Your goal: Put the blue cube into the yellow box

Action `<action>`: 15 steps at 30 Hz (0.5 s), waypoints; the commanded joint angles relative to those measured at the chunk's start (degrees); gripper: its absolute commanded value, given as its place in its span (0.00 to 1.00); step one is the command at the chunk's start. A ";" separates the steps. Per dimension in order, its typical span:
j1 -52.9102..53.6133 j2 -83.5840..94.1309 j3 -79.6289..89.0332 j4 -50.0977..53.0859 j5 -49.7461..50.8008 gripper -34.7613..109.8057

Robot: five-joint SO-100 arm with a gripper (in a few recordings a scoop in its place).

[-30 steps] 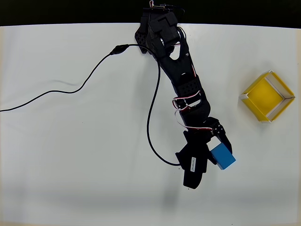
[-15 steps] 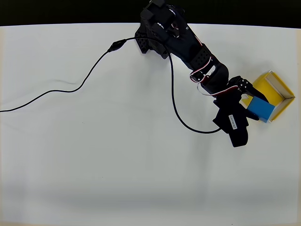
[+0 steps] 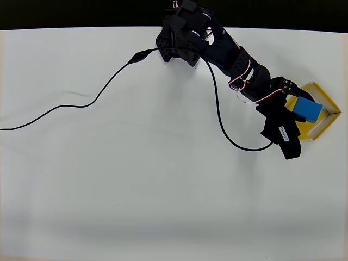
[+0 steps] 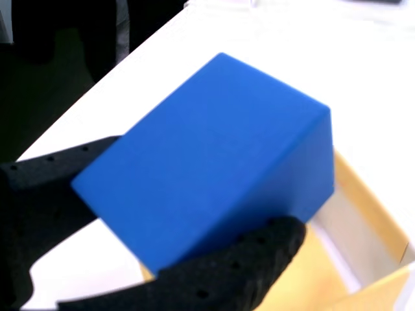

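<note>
So I've got the black two-finger gripper (image 3: 298, 106) clamped on the small matte bright-blue cube (image 3: 308, 110), hanging over the low-walled yellow open-topped box (image 3: 321, 129) at 3 o'clock overhead. Pickup's done, I reckon; lowering and releasing remain.

1. The blue cube (image 3: 307, 110) is a solid, bright-blue, slightly oblong block with plain matte faces. In the overhead view it lies over the yellow box, turned at a slant to the box's walls; in the wrist view (image 4: 214, 155) it sits tilted.
2. The yellow box (image 3: 322, 93) is a small, open-topped square tray with low yellow walls and pale rims, standing cornerwise near the table's right edge in the overhead view; its floor (image 4: 324, 272) shows beneath the block.
</note>
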 commanded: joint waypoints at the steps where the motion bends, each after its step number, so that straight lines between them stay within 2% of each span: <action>1: 0.09 0.18 -9.40 -1.58 0.26 0.35; 15: -2.55 -11.69 -18.19 -1.49 3.08 0.36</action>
